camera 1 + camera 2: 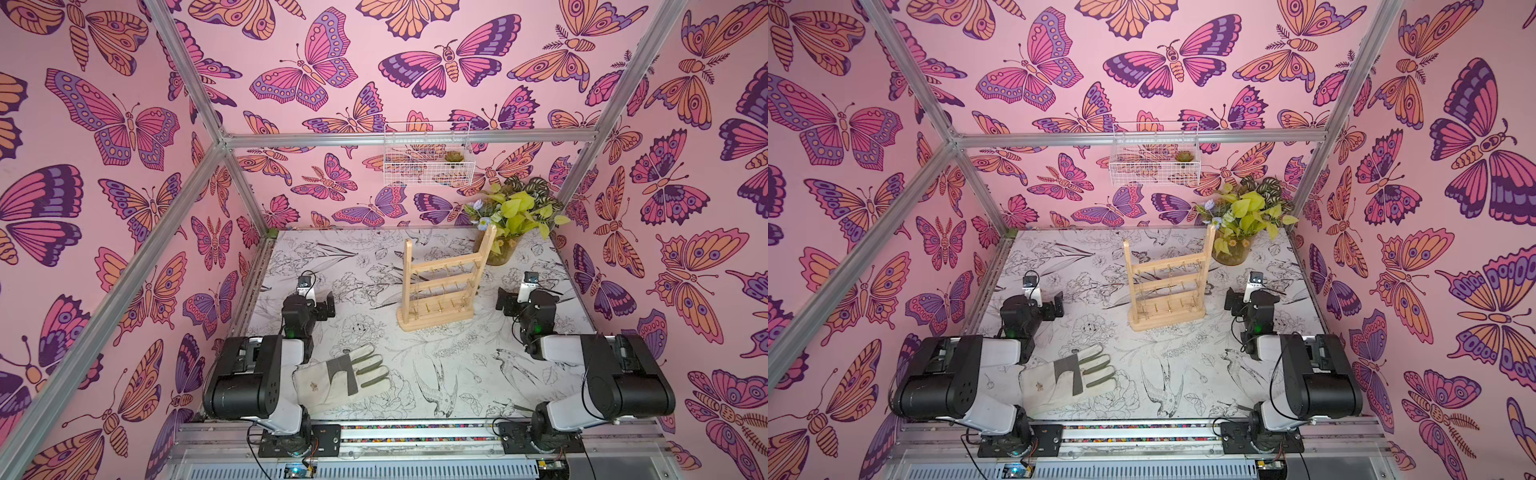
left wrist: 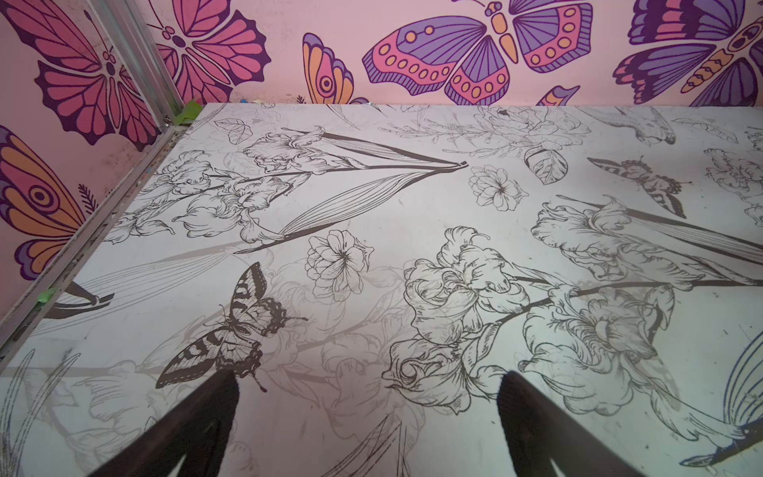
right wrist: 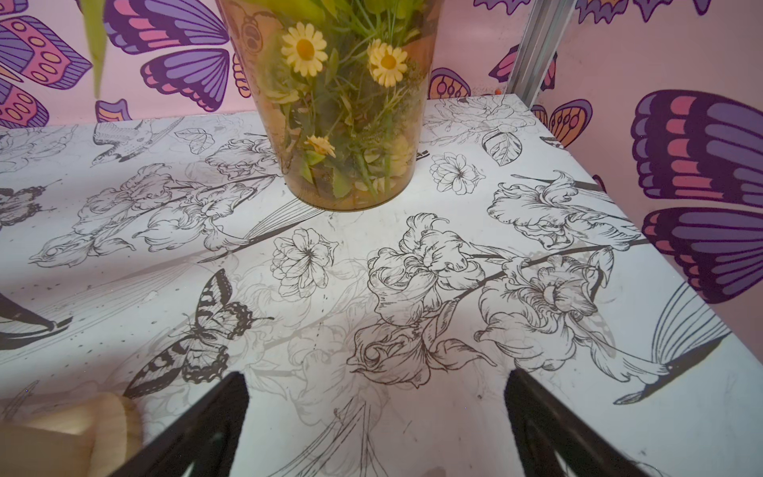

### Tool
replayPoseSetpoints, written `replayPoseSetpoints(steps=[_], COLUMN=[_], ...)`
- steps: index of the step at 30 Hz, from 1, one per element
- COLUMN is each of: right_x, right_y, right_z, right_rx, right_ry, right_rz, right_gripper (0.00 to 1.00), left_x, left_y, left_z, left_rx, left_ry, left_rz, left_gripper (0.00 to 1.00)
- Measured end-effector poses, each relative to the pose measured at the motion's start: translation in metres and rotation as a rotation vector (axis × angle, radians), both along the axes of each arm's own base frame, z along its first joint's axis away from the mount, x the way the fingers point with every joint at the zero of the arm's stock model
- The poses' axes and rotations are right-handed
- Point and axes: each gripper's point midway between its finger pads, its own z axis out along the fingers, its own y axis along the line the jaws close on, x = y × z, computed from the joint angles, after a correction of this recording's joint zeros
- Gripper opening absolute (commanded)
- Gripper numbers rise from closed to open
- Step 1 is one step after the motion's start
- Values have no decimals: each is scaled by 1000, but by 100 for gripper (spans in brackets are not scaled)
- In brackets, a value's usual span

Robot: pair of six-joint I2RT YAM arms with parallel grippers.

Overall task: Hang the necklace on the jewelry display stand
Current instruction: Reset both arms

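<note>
At far left, my left gripper point(image 2: 369, 378) hangs low over the flower-printed table point(image 1: 457, 365), jaws spread wide with only tabletop between them; close to that arm's base a pale work glove point(image 1: 345, 380) lies flat, its cuff partly hidden by the arm, its fingers pointing toward the middle of the table; farther back and right of centre, the jewelry display stand point(image 1: 436, 321) stands upright on its flat wooden base, rows of small gold hooks along its three crossbars, nearer my right arm than my left; on the back wall above it hangs a white wire basket point(image 1: 428, 166); just behind the stand's right upright sits a vase of flowers point(image 1: 500, 253); at right, my right gripper point(image 3: 377, 376) faces that vase, jaws likewise wide apart and holding nothing, a corner of the stand's wood just beside one finger in the right wrist view.
</note>
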Motion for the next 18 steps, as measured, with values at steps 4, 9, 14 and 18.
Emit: replayPoseSetpoints(steps=[4, 9, 14, 18], right_x=[0, -6, -6, -3], right_y=[4, 0, -4, 4], right_z=[0, -5, 0, -1], right_rx=[5, 21, 35, 32], right_ry=[-3, -8, -29, -13], right_rz=[26, 16, 12, 38], right_gripper=[99, 99, 99, 99], left_x=[0, 0, 0, 0], left_y=[0, 0, 0, 0], left_z=[0, 0, 0, 0], left_rx=[0, 0, 0, 0], left_ry=[0, 0, 0, 0], left_rz=[0, 0, 0, 0], left_gripper=[100, 100, 100, 100])
